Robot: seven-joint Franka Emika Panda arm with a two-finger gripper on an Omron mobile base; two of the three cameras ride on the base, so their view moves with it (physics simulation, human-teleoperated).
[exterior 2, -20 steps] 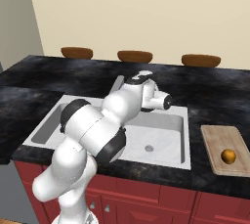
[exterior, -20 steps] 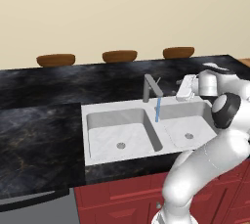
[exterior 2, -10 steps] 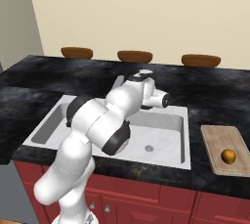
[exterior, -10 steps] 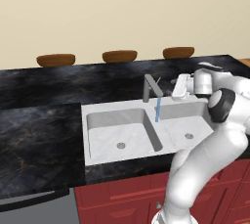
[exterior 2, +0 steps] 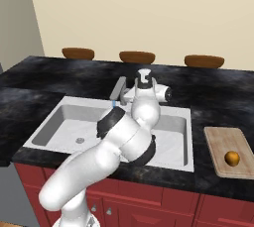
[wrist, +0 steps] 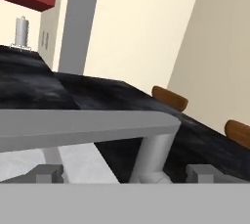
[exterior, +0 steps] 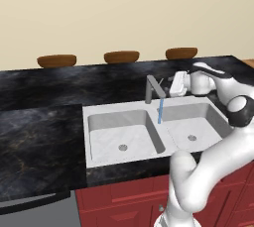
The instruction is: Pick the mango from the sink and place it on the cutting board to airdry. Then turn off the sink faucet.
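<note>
Looking from the near edge outward, I see the mango [exterior 2: 231, 158] sitting on the cutting board [exterior 2: 222, 141] at the right of the black table [exterior 2: 44, 80]; that corner comes through from the right base camera, well apart from the sink [exterior 2: 57, 124]. From the left base camera I get the sink [exterior: 101, 144] with both drains, and a thin blue stream of water [exterior: 160, 110] falling from the sink faucet [exterior: 154, 88] onto the divider between the basins. My pincer [exterior: 172, 84] hovers just right of the faucet's lever, at the far rim of the right basin. From the right base camera the faucet's spout shows left of the gripper. The hand camera puts the faucet's grey spout [wrist: 88, 125] as a bar right across my view, with both fingertips [wrist: 49, 173] set wide apart below it, nothing between them. Beyond, three brown stool backs stand behind the far edge of the table [exterior: 34, 132].
</note>
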